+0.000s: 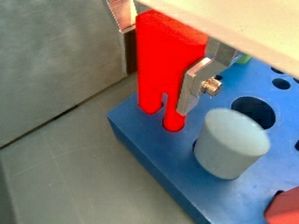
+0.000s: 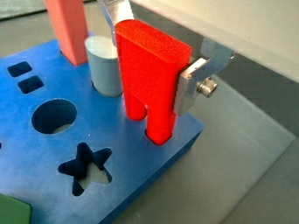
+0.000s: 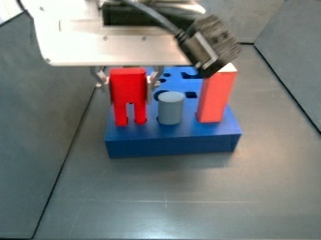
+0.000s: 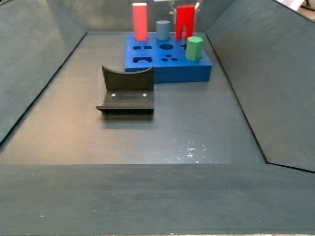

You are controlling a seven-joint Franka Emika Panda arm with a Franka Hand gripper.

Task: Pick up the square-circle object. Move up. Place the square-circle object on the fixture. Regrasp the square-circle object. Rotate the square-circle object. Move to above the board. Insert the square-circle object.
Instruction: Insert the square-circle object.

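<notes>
The square-circle object [image 1: 159, 48] is a bright red peg with two short legs, standing upright between the silver fingers [image 1: 194, 80] of my gripper [image 1: 160, 77], which is shut on it. Its legs reach down to the top of the blue board [image 1: 152, 144] near a corner. Whether they sit in holes I cannot tell. In both side views the square-circle object [image 3: 126, 101] [image 4: 185, 22] stands at the board [image 3: 175, 142] under the gripper [image 3: 126, 77]. The dark fixture [image 4: 125, 90] lies on the floor, apart from the board [image 4: 157, 72].
On the board stand a pale blue-grey cylinder [image 2: 104, 66] beside the held peg, a tall red-orange block [image 3: 217, 96] and a green peg [image 4: 194, 48]. A star hole [image 2: 87, 166] and a round hole [image 2: 52, 116] are open. Grey walls [image 4: 50, 55] enclose the floor.
</notes>
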